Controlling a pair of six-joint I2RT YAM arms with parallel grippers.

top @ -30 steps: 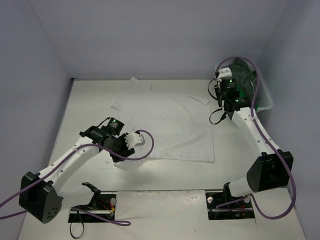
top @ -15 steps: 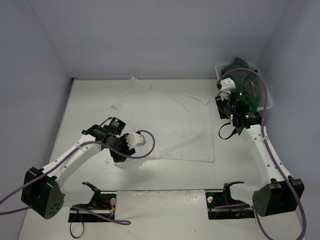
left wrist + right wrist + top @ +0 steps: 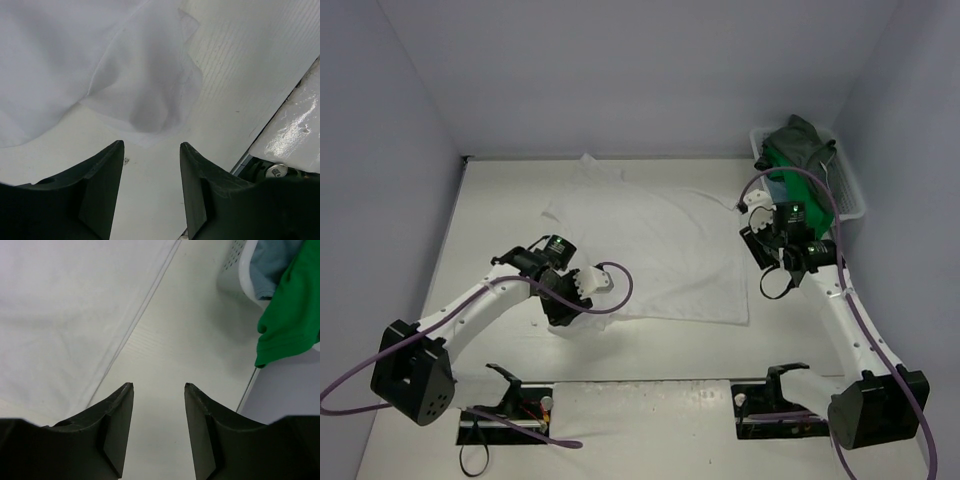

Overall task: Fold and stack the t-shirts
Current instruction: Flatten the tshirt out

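A white t-shirt (image 3: 655,250) lies spread flat on the table. My left gripper (image 3: 558,312) is open and empty, low over the shirt's near left corner. In the left wrist view the thin corner of the white t-shirt (image 3: 145,95) lies just ahead of the open left gripper (image 3: 151,146). My right gripper (image 3: 755,248) is open and empty beside the shirt's right edge. The right wrist view shows the right gripper (image 3: 158,385) over bare table, with the white t-shirt (image 3: 60,310) to its left. The bright green t-shirt (image 3: 290,305), teal-blue t-shirt (image 3: 265,265) and dark grey-green t-shirt (image 3: 807,135) sit in the basket.
The white mesh basket (image 3: 847,190) stands at the far right against the wall; its wall (image 3: 232,275) shows in the right wrist view. The arms' metal mounting rail (image 3: 295,145) runs along the table's near edge. Walls close in the left, back and right.
My right arm has drawn back from the basket and come down beside the white t-shirt's right edge. My left gripper has shifted slightly nearer, staying at the shirt's corner.
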